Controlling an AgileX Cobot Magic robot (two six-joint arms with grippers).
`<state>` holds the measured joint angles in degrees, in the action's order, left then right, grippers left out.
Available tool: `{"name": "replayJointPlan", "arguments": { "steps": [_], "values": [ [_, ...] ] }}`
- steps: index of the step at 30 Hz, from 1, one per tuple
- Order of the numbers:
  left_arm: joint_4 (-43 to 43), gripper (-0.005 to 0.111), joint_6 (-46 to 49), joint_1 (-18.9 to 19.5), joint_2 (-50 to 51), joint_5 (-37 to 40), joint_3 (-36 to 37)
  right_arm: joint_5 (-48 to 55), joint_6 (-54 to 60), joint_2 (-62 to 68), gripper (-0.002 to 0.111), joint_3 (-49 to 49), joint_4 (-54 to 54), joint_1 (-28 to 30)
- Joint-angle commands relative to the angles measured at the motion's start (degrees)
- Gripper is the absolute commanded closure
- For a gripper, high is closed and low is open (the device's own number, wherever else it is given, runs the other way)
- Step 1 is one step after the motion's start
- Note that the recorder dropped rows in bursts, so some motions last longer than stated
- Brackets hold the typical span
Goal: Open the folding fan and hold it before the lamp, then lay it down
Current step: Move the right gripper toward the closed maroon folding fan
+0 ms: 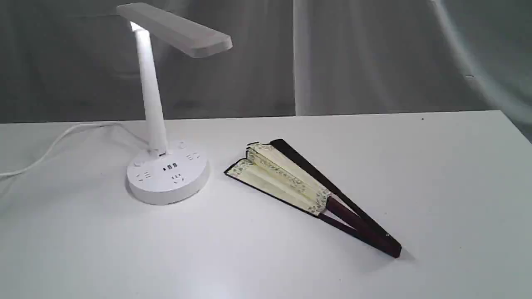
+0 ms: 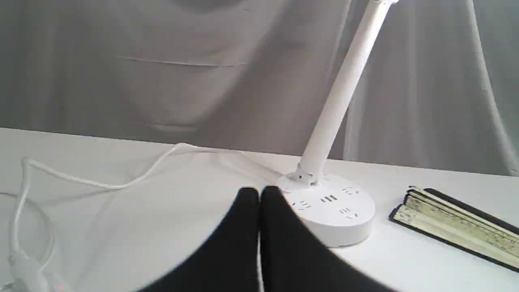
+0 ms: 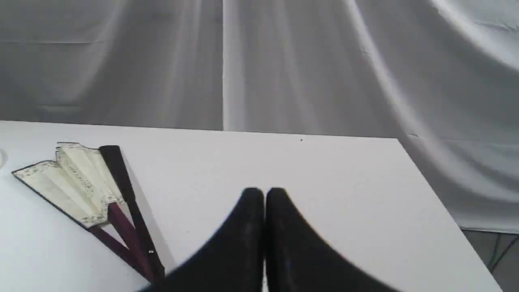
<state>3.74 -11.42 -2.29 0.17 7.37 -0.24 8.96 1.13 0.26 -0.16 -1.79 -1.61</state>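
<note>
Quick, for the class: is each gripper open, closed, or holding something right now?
Left gripper: closed, holding nothing.
Right gripper: closed, holding nothing.

Matt black grippers, one on each arm
The left gripper and right gripper look alike: each is a pair of smooth, plain black fingers, broad at the root, curving to narrow rounded tips, a thin pale line between them
</note>
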Motion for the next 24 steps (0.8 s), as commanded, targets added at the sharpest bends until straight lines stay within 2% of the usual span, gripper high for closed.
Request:
{"name": "replayJointPlan", "arguments": {
  "steps": [1, 12, 14, 19, 24],
  "values": [
    [-2.01, 0.107, -0.51, -0.36, -0.17, -2.80, 0.24, -1.19, -0.22, -0.26, 0.108, 0.16, 0.65, -0.20],
    [-5.28, 0.107, -2.34, -0.36, -0.17, -8.62, 0.24, -8.96, -0.22, -0.26, 0.108, 0.16, 4.38, -0.20],
    [-5.28, 0.107, -2.60, -0.36, -0.17, -6.39, 0.10, -8.35, -0.40, -0.26, 0.108, 0.16, 6.27, -0.20],
    [-5.28, 0.107, -2.60, -0.36, -0.17, 1.61, -6.04, -6.83, -0.40, -0.26, 0.108, -2.34, 10.12, -0.20],
    [-5.28, 0.107, -3.58, -0.36, -0.17, 8.46, -12.37, 0.03, -0.40, -0.26, 0.108, -7.67, 10.12, -0.20]
  ]
}}
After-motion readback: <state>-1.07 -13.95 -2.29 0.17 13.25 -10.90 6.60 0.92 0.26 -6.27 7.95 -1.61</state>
